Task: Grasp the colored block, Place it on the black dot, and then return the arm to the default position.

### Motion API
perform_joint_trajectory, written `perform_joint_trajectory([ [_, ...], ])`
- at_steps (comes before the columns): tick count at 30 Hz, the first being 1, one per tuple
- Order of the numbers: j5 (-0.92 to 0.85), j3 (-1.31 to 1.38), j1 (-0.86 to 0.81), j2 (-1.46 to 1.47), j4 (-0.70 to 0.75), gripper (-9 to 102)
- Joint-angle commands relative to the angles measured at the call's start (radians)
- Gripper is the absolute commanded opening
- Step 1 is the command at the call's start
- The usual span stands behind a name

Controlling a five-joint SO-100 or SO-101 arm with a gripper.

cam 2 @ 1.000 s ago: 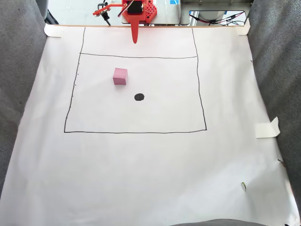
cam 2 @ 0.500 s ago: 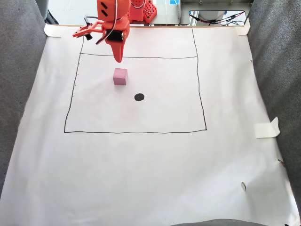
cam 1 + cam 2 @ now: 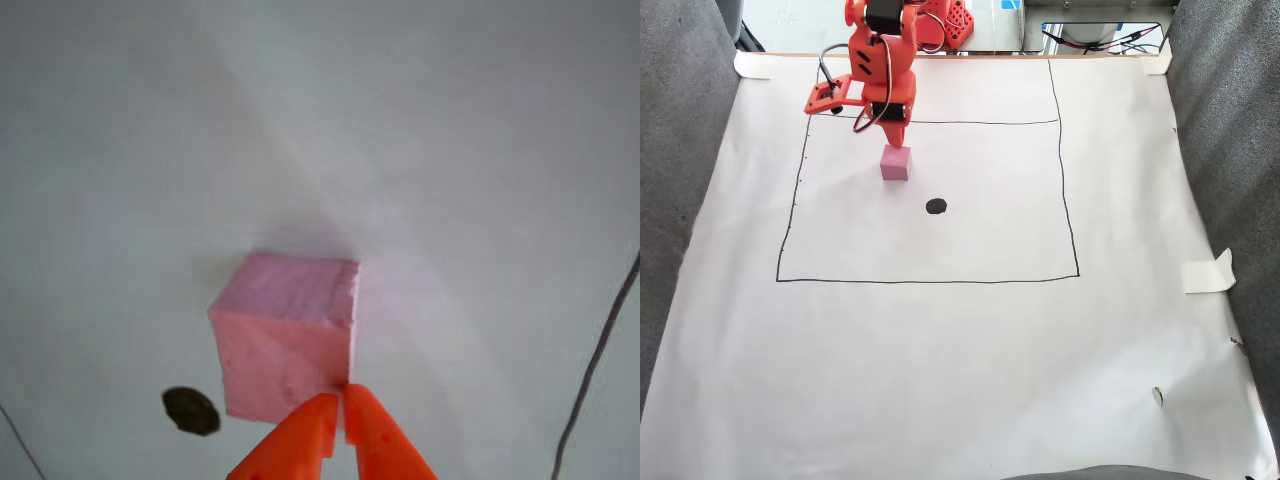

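In the fixed view, the orange tool (image 3: 894,140) hangs point-down right above the far edge of the pink foam cube (image 3: 896,163), at the upper left of the rectangle drawn in thin black line (image 3: 1061,180) on the white paper sheet (image 3: 960,360) that covers the tabletop. The cube sits flat on the paper inside that rectangle, just below its inner horizontal line. The black dot (image 3: 936,206) lies near the cube, toward the lower right of it in this view, with bare paper between them.

In the other view, the tool (image 3: 338,405) enters from the bottom edge, its two pointed orange fingers (image 3: 300,445) drawn together with only a narrow slit between them. Their tips sit at the lower right corner of the cube (image 3: 285,335), and they clasp nothing; whether they touch the foam I cannot tell. The black dot (image 3: 190,411) appears just beside the cube's lower left corner here, not touching it. A thin dark line (image 3: 598,350) runs along the right side of this view.

Pieces of tape (image 3: 1208,272) hold the sheet at its edges in the fixed view, and grey fabric (image 3: 680,150) flanks it on both sides.
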State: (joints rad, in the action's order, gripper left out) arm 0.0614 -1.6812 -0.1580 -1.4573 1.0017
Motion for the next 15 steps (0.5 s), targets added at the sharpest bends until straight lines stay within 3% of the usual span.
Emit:
perform_joint_trajectory([
  [1,-0.008,0.069,-0.014,-0.012,0.015,0],
  [8,-0.023,0.104,-0.012,-0.046,0.066,0],
  [15,-0.025,0.106,-0.008,-0.058,0.077,19],
])
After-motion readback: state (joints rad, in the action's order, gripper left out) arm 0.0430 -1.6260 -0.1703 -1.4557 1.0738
